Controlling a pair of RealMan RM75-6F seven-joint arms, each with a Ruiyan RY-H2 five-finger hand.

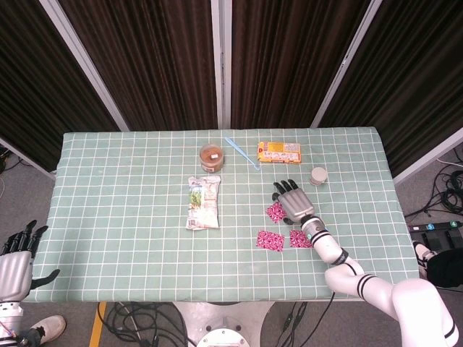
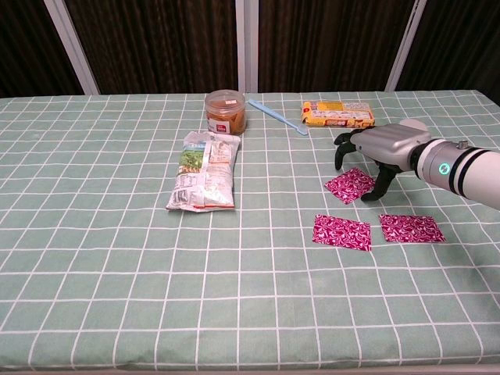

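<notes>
On the table, head view
Right hand (image 1: 292, 202): palm down, fingers spread and curved, holding nothing; positioned over the right edge of the upper pink sachet (image 1: 275, 210).
Upper pink sachet: lies flat on the green checked tablecloth (image 1: 123, 195), partly covered by the hand.
Lower pink sachets: one (image 1: 270, 241) lies below the upper sachet; the other (image 1: 299, 238) lies just beside it to the right, next to the right wrist.
Left hand (image 1: 14, 259): off the table at the lower left corner of the view, fingers apart, holding nothing.
Small round jar (image 1: 318, 176): stands near the right hand, above and to its right.

On the table, chest view
Right hand (image 2: 376, 151): arched above the upper pink sachet (image 2: 349, 185); dark fingertips (image 2: 369, 195) point down on either side of the sachet; contact cannot be confirmed.
Lower pink sachets: left one (image 2: 341, 232) and right one (image 2: 411, 227) lie flat, side by side, apart from the hand.
Snack bag (image 2: 202, 180): lies flat, well apart to the left.
Orange-lidded tub (image 2: 225, 112): stands behind the snack bag.
Blue stick (image 2: 278, 116): lies between the tub and the yellow biscuit pack (image 2: 337, 114).
Left hand: not visible in this view.
</notes>
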